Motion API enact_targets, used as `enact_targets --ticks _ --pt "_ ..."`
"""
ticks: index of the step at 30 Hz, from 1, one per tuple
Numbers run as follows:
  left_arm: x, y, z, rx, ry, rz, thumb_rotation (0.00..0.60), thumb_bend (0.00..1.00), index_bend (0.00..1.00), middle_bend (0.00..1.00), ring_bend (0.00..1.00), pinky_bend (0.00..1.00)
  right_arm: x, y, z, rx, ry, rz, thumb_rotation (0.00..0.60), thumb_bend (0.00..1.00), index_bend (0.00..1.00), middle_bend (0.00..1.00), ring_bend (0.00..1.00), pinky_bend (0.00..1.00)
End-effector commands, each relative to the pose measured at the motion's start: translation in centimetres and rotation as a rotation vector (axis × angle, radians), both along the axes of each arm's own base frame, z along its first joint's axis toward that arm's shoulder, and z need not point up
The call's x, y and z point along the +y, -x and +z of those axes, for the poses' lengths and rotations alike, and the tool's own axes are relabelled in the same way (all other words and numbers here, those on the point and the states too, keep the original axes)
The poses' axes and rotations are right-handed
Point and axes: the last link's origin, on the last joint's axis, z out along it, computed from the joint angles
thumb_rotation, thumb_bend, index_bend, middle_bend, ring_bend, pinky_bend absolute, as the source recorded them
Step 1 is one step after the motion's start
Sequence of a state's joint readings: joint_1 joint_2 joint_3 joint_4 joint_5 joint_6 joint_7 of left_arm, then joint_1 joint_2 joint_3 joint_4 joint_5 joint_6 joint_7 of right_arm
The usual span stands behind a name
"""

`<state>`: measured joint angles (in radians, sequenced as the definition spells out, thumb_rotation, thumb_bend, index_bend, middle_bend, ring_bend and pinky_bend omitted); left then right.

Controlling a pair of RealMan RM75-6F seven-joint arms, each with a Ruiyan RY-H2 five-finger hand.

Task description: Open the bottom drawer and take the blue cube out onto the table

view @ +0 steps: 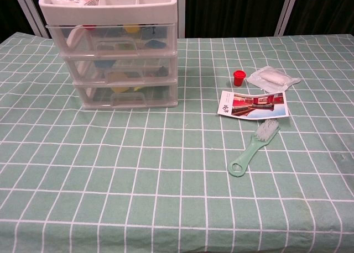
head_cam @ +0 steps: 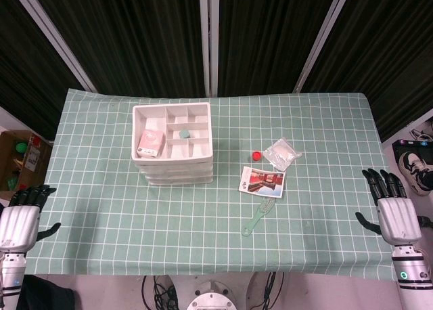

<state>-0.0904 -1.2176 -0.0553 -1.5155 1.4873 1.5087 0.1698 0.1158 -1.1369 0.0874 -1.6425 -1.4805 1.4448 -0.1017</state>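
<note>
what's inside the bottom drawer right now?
Through the clear front of the shut bottom drawer, something yellow shows. No blue cube is visible there; the rest is blurred by the plastic.

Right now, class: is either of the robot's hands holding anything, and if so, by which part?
Nothing is held. The left hand and right hand both lie empty at the table's near edges, far from the drawer unit.
</note>
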Motion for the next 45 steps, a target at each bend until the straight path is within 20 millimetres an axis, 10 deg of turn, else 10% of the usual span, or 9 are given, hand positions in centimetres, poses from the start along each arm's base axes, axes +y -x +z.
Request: enact_targets --ticks 1,11,17,35,45 --pt "0.0 0.0 0.0 -0.003 -0.004 -0.004 0.600 0.05 0.24 0.20 0.18 0.20 -0.2 -0.2 0.0 0.004 -0.001 0.002 0.600 0.12 0.00 0.07 0.00 0.07" --pt "-0.5 -0.3 0.4 -0.009 -0.016 -0.022 0.600 0.05 0.24 0.20 0.18 0.20 0.0 -1.1 -0.4 -0.060 -0.039 0.042 0.600 0.14 0.00 0.07 0.00 0.07" --pt "-1.1 -0.4 0.5 -0.014 -0.023 -0.026 0.600 0.05 0.24 0.20 0.18 0.20 -1.3 -5.1 -2.6 -0.263 -0.192 0.168 0.600 0.17 0.00 0.12 0.00 0.09" --pt "-1.4 -0.4 0.4 -0.023 0.003 -0.044 0.600 0.05 0.24 0.21 0.18 0.20 -6.7 -19.9 -17.6 -0.908 -0.821 0.076 0.600 0.42 0.01 0.62 0.62 0.75" --pt "-1.5 0.1 0.7 -0.035 0.002 -0.030 0.600 0.05 0.24 0.20 0.18 0.20 -8.6 -23.8 -23.8 -1.205 -0.982 -0.169 0.600 0.49 0.00 0.67 0.70 0.83"
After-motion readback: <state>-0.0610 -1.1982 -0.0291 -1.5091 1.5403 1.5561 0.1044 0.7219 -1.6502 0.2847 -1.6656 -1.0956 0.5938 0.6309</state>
